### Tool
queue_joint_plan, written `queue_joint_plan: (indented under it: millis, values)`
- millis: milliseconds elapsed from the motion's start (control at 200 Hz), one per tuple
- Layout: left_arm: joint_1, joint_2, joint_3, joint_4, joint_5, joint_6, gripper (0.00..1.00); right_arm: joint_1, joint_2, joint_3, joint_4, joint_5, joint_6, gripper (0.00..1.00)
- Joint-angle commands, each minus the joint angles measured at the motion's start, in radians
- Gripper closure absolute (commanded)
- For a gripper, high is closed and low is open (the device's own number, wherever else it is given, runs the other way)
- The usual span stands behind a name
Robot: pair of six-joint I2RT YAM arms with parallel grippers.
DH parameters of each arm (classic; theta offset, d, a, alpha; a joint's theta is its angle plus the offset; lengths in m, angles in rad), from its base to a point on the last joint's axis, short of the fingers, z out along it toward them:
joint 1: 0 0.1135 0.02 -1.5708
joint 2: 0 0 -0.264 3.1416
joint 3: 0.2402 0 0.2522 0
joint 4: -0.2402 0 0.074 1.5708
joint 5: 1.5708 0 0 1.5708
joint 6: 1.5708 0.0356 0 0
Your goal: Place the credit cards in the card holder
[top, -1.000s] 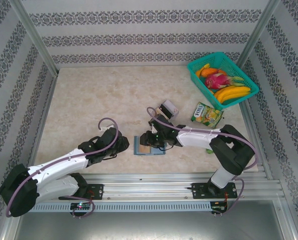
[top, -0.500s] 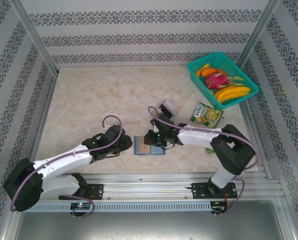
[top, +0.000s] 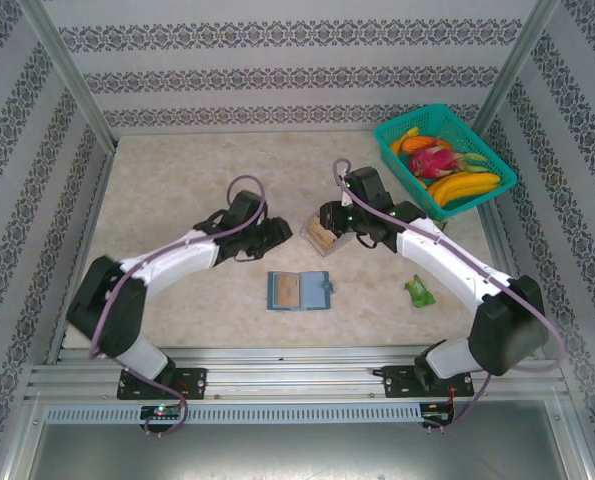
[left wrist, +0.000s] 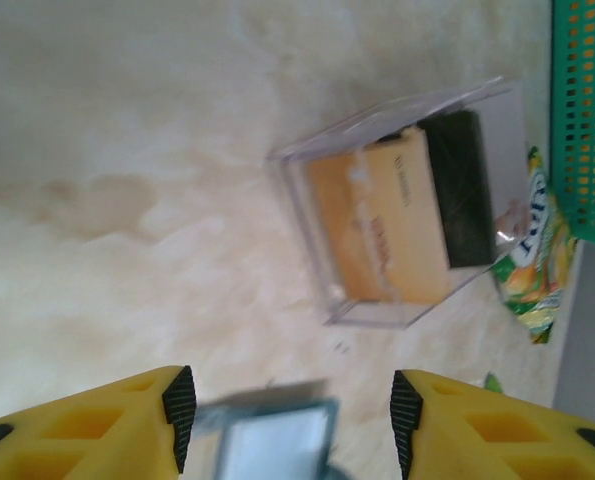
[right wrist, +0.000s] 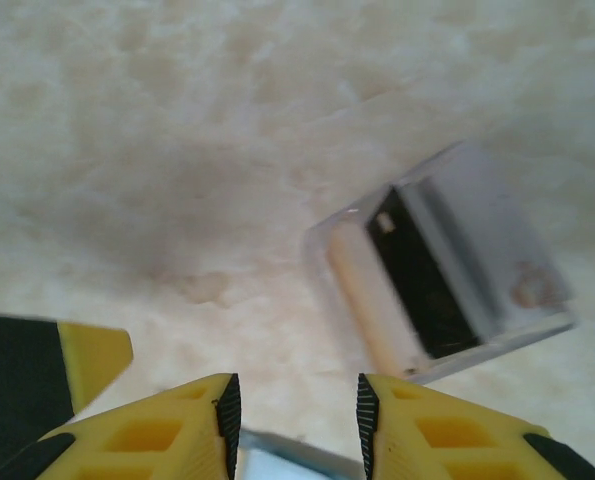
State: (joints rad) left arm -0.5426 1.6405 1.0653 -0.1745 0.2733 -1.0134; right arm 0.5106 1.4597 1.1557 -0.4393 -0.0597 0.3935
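Note:
The card holder (top: 299,290) lies open on the table, teal-blue, with a tan card (top: 289,290) on its left half. Just behind it stands a clear tray (top: 321,240) holding credit cards: a tan one (left wrist: 387,220), a black one (left wrist: 462,185) and a whitish one (right wrist: 477,250). My left gripper (top: 282,232) hovers left of the tray, open and empty, and the card holder's edge (left wrist: 272,440) shows blurred beneath its jaws. At the tray's right my right gripper (top: 325,222) is also open and empty, with the card holder's rim (right wrist: 277,460) below it.
A green basket (top: 445,160) of fruit stands at the back right. A green-yellow snack packet (left wrist: 532,265) lies between basket and tray. A small green object (top: 418,291) sits right of the card holder. The two grippers are close together over the tray.
Both arms have pulled back from the card holder and swung away from me to the tray. My left gripper has opened wider. The card holder stays open with the tan card on it.

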Motion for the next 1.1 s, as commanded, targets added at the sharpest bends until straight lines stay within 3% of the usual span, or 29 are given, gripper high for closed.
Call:
queue_joint_plan:
  millis: [0, 280, 495, 560, 759, 949, 1094]
  values:
    - [0.04, 0.132, 0.1, 0.055, 0.122, -0.013, 0.43, -0.003, 0.07, 0.049, -0.124, 0.111, -0.158, 0.62]
    - [0.058, 0.345, 0.259, 0.056, 0.182, -0.049, 0.4, -0.011, 0.24, 0.208, -0.233, 0.289, -0.245, 0.57]
    - [0.058, 0.405, 0.292, 0.083, 0.207, -0.071, 0.41, -0.02, 0.282, 0.24, -0.238, 0.212, -0.285, 0.46]
    - [0.058, 0.418, 0.299, 0.08, 0.211, -0.07, 0.41, -0.021, 0.292, 0.245, -0.238, 0.193, -0.297, 0.38]
    - [0.056, 0.441, 0.286, 0.166, 0.25, -0.095, 0.41, -0.021, 0.355, 0.296, -0.288, 0.235, -0.325, 0.46]
    - [0.057, 0.456, 0.297, 0.136, 0.244, -0.097, 0.44, -0.022, 0.393, 0.313, -0.289, 0.177, -0.327, 0.54]
    - [0.058, 0.463, 0.292, 0.124, 0.242, -0.099, 0.46, -0.02, 0.417, 0.329, -0.288, 0.175, -0.326, 0.52]
